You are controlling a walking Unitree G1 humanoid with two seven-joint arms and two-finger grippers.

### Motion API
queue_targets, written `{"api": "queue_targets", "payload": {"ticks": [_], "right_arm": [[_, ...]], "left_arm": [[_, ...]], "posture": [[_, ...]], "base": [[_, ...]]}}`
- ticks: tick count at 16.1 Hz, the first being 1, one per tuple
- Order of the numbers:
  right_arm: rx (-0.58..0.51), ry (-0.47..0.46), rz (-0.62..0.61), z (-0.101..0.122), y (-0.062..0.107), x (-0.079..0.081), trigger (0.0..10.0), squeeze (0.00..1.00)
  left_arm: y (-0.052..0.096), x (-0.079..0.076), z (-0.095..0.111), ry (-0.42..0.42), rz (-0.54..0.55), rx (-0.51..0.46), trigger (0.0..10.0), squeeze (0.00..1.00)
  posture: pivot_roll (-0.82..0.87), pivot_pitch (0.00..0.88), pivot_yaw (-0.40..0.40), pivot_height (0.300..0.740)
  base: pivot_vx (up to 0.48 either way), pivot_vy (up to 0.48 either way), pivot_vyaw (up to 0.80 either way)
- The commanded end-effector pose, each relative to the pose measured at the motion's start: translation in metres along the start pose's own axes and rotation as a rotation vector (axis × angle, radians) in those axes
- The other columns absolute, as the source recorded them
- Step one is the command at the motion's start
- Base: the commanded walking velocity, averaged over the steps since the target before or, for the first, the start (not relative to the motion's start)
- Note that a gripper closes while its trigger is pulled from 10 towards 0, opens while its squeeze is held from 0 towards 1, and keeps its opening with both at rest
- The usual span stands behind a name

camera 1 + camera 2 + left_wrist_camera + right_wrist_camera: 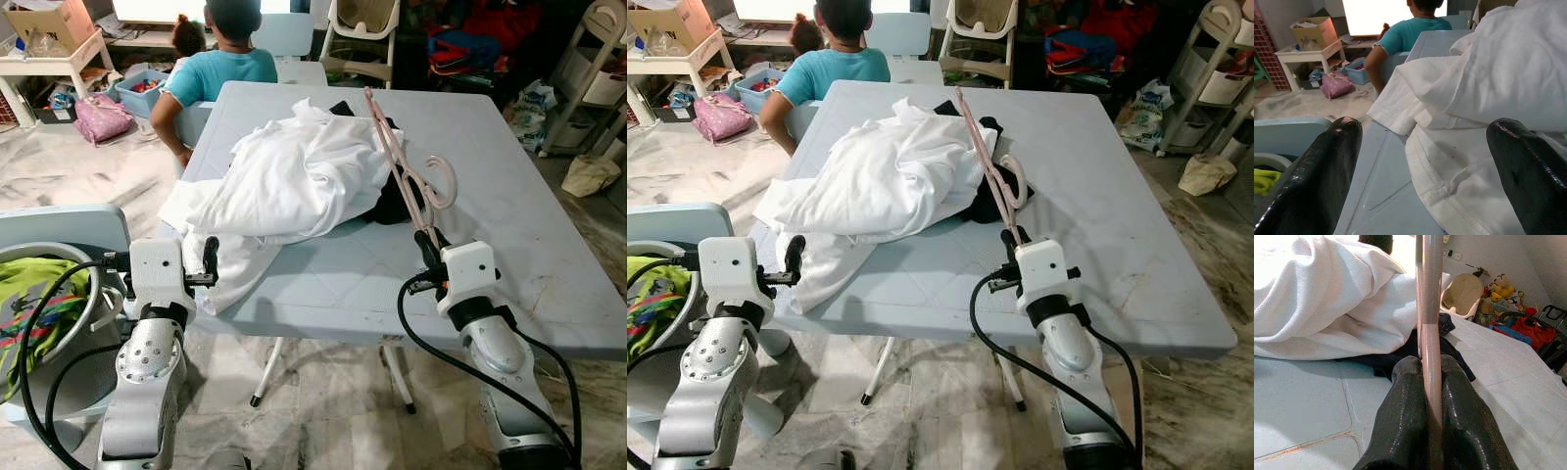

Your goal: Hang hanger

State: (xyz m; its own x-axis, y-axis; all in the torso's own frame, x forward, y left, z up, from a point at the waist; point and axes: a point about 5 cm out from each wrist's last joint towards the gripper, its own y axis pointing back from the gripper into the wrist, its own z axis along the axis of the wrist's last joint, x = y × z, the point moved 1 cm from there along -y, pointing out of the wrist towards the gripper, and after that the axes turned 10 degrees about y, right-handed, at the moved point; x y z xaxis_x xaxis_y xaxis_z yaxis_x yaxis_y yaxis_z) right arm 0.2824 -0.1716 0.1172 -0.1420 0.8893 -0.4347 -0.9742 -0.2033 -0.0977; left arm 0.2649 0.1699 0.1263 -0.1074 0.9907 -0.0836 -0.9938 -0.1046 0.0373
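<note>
A pale pink plastic hanger stands tilted above the light blue table, its hook pointing right. My right gripper is shut on the hanger's lower end near the table's front edge; in the right wrist view both black fingers press against the pink bar. A heap of white cloth lies in the middle of the table over a dark garment. My left gripper is open at the table's front left corner, beside the hanging edge of the white cloth.
A person in a teal shirt sits at the table's far left side with their back to me. A basket with green cloth stands at my left. Shelves, bags and clutter line the back and right of the room.
</note>
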Motion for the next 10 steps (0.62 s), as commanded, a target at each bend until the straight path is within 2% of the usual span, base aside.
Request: {"api": "queue_targets", "payload": {"ticks": [1, 4, 7, 10], "right_arm": [[0.053, -0.029, 0.01, -0.01, 0.004, 0.004, 10.0, 0.0], [0.055, -0.028, 0.003, -0.01, 0.003, 0.002, 10.0, 0.0], [0.046, -0.028, 0.005, -0.007, -0.002, 0.003, 10.0, 0.0], [0.045, -0.028, 0.006, -0.008, -0.003, 0.003, 10.0, 0.0]], "left_arm": [[0.001, -0.005, 0.006, -0.015, -0.02, -0.025, 10.0, 0.0], [0.001, -0.01, 0.007, -0.013, -0.052, -0.034, 10.0, 0.0], [-0.004, -0.025, 0.01, -0.004, -0.106, -0.045, 10.0, 0.0], [-0.005, -0.027, 0.008, 0.013, -0.11, -0.042, 10.0, 0.0]], "posture": [[0.03, 0.027, -0.014, 0.74], [0.03, 0.03, -0.015, 0.74], [0.03, 0.029, -0.02, 0.74], [0.03, 0.023, -0.02, 0.74]], "base": [[0.0, 0.0, 0.0], [0.0, 0.0, 0.0], [0.0, 0.0, 0.0], [0.0, 0.0, 0.0]]}}
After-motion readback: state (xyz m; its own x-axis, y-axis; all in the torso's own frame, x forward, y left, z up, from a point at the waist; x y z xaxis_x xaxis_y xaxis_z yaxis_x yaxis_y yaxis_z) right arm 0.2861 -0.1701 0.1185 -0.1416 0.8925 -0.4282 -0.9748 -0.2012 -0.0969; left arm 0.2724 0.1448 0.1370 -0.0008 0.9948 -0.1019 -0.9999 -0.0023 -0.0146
